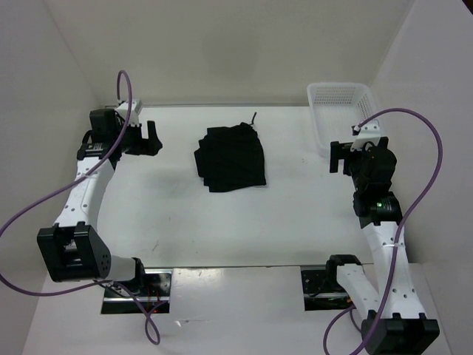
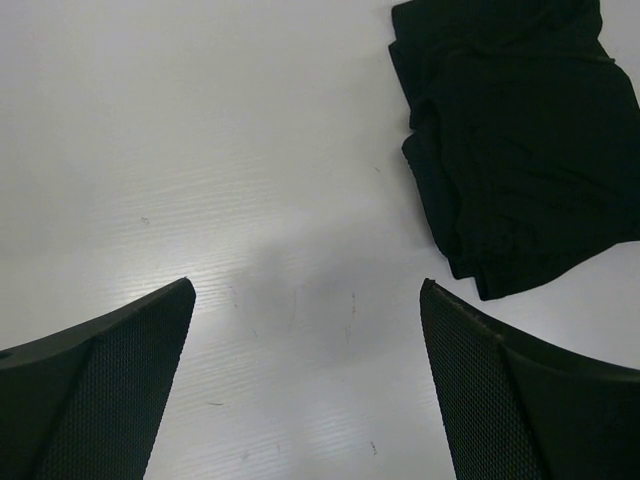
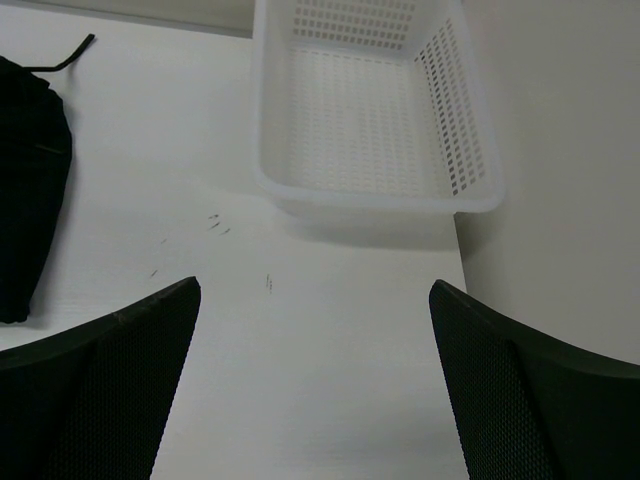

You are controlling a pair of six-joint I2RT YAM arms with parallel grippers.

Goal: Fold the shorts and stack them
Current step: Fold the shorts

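From above, the shorts (image 1: 230, 157) lie in a compact, roughly square bundle at the middle rear of the white table (image 1: 185, 222), touched by neither arm. The left tool (image 1: 151, 139) and right tool (image 1: 334, 157) hang well apart on either side, both spread wide and holding nothing. The fold looks done or nearly so; any further move would call for a tool to reach a bundle edge.

The left wrist view shows the bundle's layered edges beyond the spread fingers (image 2: 110, 380).

The right wrist view shows a white basket (image 3: 380, 195) ahead and the drawstring (image 3: 70, 55) at left. The table is faintly scuffed, and plain white walls (image 1: 222, 44) enclose it.
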